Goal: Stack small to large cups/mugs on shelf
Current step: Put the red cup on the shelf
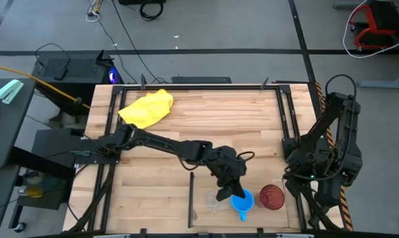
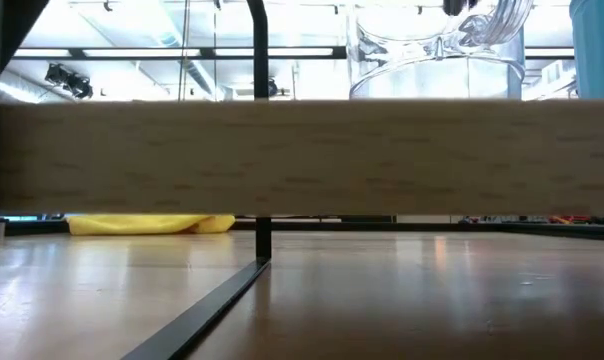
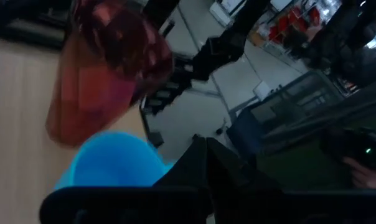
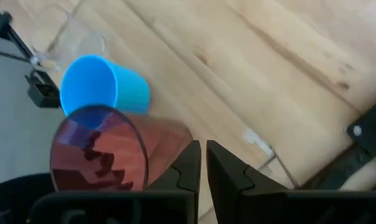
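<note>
High view, for your record: the left arm reaches across the wooden shelf from the left edge, and its left gripper sits at the near edge, just beside the blue mug. You cannot tell from above whether those fingers are open or closed. The clear cup stands just left of the mug; the red tumbler stands just right of it. A thin black divider strip runs left of the clear cup. The yellow cloth lies at the far left of the shelf. The right arm waits folded at the right side, its right gripper near the tumbler.

Low view: you see a wooden plank across the middle, the clear cup above it, a blue edge at the far right, and the yellow cloth and divider strip below.

Left wrist view: the red tumbler and blue mug appear close together ahead of the dark fingers, which look pressed together on nothing.

Right wrist view: the right fingers are nearly closed, empty, with the tumbler, mug and clear cup beyond.
</note>
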Robot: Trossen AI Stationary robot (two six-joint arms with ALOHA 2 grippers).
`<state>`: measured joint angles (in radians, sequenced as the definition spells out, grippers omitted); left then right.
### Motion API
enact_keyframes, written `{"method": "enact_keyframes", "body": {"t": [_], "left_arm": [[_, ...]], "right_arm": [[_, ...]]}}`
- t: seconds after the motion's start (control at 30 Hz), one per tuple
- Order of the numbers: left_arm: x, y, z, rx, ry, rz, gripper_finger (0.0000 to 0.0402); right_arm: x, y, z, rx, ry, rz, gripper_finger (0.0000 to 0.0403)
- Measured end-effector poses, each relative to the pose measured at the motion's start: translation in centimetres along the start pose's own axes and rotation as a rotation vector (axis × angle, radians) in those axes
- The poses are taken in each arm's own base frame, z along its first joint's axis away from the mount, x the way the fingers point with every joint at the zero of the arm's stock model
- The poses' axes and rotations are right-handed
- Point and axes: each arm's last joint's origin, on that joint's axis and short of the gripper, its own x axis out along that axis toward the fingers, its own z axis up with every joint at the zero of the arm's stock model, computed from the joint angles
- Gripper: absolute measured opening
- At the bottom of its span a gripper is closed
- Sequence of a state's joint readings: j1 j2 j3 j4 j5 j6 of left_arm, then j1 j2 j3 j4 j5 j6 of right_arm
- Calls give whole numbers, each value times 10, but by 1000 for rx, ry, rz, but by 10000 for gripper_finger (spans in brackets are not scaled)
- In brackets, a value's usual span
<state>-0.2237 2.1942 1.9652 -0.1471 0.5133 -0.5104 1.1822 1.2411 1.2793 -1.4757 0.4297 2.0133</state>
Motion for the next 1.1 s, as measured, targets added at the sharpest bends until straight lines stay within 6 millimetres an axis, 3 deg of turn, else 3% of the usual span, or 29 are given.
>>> {"method": "enact_keyframes", "body": {"t": [0.2, 0.53, 0.7, 0.83, 1.1], "left_arm": [[15, 7, 2, -36, -9, -2, 14], [11, 16, 7, -72, -83, 84, 7], [11, 16, 7, -62, -81, 95, 19], [8, 21, 9, -62, -84, 105, 29], [-18, 57, 9, -153, 42, 256, 14]], "right_arm": [[-2, -4, 1, 5, -98, 13, 18], [-7, -7, 10, -14, -242, 94, 4], [-7, 4, 2, -78, -113, 157, 5], [-5, 13, 5, -104, -111, 197, 3], [6, 33, 26, -153, -65, 228, 2]]}}
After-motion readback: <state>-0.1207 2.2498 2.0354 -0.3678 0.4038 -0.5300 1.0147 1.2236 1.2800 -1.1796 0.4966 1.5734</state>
